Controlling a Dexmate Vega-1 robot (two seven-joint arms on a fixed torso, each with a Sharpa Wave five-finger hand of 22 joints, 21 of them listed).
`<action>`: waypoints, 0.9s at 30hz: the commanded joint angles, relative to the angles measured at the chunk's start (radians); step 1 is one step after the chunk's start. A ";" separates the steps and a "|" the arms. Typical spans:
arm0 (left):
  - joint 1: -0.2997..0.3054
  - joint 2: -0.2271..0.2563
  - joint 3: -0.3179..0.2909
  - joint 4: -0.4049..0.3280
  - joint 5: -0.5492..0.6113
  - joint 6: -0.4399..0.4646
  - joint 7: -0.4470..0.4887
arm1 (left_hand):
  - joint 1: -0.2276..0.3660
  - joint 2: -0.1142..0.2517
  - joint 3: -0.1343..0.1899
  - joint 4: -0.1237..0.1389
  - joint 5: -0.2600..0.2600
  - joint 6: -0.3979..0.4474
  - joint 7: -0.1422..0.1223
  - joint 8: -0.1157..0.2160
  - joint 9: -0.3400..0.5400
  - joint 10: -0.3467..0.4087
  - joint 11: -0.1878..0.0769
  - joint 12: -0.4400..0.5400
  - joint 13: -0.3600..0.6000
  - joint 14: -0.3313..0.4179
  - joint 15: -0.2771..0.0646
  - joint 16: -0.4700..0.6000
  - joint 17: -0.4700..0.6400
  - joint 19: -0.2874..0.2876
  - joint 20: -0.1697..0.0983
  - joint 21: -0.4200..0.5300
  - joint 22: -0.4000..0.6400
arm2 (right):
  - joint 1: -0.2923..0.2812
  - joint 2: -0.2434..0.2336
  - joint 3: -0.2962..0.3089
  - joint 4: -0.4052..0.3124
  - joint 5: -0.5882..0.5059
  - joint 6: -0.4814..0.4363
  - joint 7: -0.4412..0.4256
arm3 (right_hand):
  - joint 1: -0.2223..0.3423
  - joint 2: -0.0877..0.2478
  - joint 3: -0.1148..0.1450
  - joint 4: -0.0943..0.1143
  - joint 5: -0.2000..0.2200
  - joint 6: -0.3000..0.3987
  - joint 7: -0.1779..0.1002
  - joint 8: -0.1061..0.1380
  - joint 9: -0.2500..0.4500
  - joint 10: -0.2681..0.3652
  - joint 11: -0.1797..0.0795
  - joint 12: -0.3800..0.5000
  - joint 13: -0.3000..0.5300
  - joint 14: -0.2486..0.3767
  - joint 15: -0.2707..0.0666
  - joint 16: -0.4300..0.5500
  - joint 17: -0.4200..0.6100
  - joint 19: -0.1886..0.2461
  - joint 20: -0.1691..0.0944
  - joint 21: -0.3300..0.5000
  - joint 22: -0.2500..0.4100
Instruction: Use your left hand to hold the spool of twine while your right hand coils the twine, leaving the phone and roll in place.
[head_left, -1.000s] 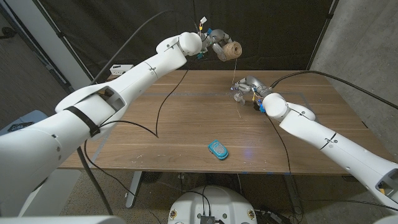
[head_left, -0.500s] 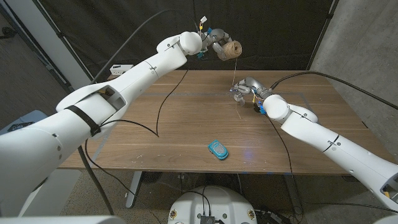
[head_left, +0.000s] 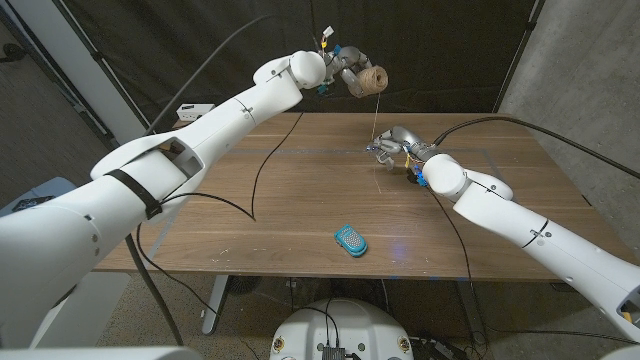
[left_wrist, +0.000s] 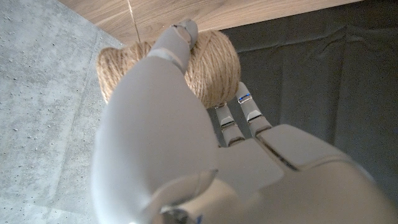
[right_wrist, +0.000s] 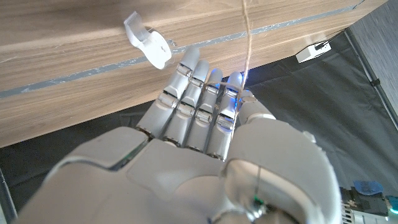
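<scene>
Jute-brown, the spool of twine (head_left: 371, 79) hangs above the far edge of the worktop (head_left: 300, 200), clamped in our left hand (head_left: 347, 70); that half of the job looks settled. A strand of twine (head_left: 375, 125) drops to our right hand (head_left: 393, 143) near the far edge, whose curled fingers seem to hold it. How much is coiled, we cannot tell. The blue phone (head_left: 351, 240) lies untouched near the front edge.

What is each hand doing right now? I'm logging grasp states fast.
Left hand: holding the spool of twine raised above the table.
Right hand: fingers curled around the twine strand.
</scene>
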 joint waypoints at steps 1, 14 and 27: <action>0.017 0.018 -0.005 -0.043 -0.001 0.052 0.003 | -0.042 0.111 0.009 0.009 0.007 0.127 0.111 0.023 0.066 0.144 0.102 0.022 0.012 0.058 0.011 0.346 0.029 -0.008 0.005 0.008 0.001 | -0.011 0.003 -0.012 -0.027 -0.001 0.008 0.011 | 0.008 -0.001 -0.001 -0.002 -0.001 -0.006 0.002 -0.003 0.003 -0.005 0.004 -0.003 0.001 -0.009 -0.107 -0.005 0.002 -0.008 -0.027 0.009 0.001; 0.044 0.058 -0.008 -0.126 0.001 0.111 0.001 | -0.042 0.112 0.008 0.010 0.009 0.125 0.109 0.022 0.069 0.143 0.104 0.023 0.014 0.056 0.016 0.349 0.031 -0.011 0.008 0.011 0.001 | -0.035 -0.009 -0.016 -0.074 -0.001 0.007 0.026 | 0.001 -0.014 -0.011 -0.004 -0.004 -0.015 0.007 -0.005 0.003 -0.011 0.015 -0.004 0.001 -0.013 -0.098 -0.007 0.002 -0.010 -0.022 0.010 0.000; 0.070 0.090 -0.015 -0.199 0.000 0.172 0.003 | -0.041 0.112 0.008 0.009 0.011 0.126 0.111 0.021 0.068 0.143 0.103 0.024 0.015 0.056 0.015 0.351 0.030 -0.011 0.007 0.014 0.000 | -0.044 -0.023 -0.034 -0.119 0.010 0.001 0.070 | -0.031 -0.042 -0.046 0.000 -0.006 -0.049 0.020 -0.014 0.003 -0.039 0.035 -0.010 0.001 -0.031 -0.081 -0.013 0.004 -0.023 -0.006 0.005 -0.001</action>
